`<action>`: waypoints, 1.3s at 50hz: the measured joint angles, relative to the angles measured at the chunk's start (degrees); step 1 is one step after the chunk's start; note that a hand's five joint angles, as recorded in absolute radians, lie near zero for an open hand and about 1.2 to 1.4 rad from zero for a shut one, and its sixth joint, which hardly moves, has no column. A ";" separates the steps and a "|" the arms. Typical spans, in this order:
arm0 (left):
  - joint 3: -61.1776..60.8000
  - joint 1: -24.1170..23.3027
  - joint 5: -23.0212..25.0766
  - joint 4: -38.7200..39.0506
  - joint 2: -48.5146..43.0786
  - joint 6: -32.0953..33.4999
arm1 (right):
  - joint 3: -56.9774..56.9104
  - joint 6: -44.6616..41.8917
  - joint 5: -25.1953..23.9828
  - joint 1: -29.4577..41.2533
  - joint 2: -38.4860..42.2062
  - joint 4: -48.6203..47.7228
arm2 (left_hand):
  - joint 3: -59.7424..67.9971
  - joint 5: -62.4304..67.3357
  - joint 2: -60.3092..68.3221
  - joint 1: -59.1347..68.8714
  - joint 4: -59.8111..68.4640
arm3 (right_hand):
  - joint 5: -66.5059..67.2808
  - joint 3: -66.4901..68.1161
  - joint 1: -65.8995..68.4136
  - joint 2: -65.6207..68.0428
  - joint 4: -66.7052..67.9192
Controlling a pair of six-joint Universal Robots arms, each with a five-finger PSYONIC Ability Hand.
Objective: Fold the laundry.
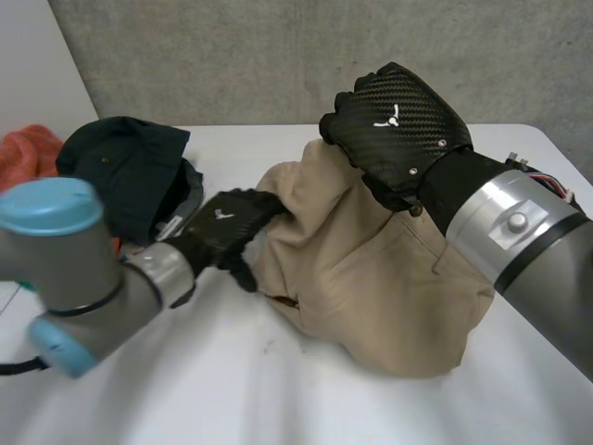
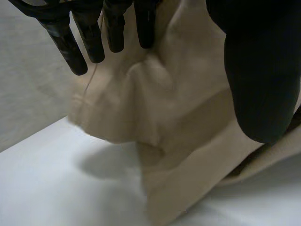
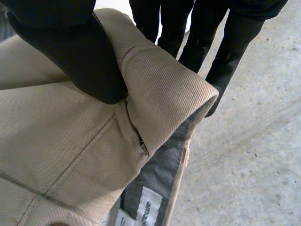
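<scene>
1. Tan trousers (image 1: pixel 371 278): crumpled heap mid-table (image 1: pixel 232 389), nearer the right edge.
2. Left hand (image 1: pixel 227 230): open at the heap's left edge, thumb and fingers wide apart.
3. Right hand (image 1: pixel 398 125): thumb pinches the folded waistband (image 3: pixel 164 89) at the far side; grey lining and white label (image 3: pixel 146 207) showing.
4. Dark garment (image 1: pixel 130 167) and orange cloth (image 1: pixel 32 153): far left corner.
</scene>
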 measured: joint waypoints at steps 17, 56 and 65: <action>16.16 -8.11 -14.13 3.38 -13.05 -3.79 | 3.08 0.26 -0.58 -4.46 -4.67 2.71 | 54.92 52.41 55.33 53.27 55.64 | 0.00 0.00 0.00 0.00 0.12; 13.17 -5.45 -19.88 0.13 24.12 -0.63 | -13.02 12.75 6.28 -11.42 -1.67 11.97 | 55.27 52.41 55.74 53.27 55.97 | 0.01 0.00 0.00 0.00 0.14; 24.23 -5.13 -20.18 0.81 0.40 9.07 | -17.60 14.92 7.83 -10.86 16.32 1.84 | 55.28 52.41 55.76 53.27 55.98 | 0.01 0.00 0.00 0.00 0.15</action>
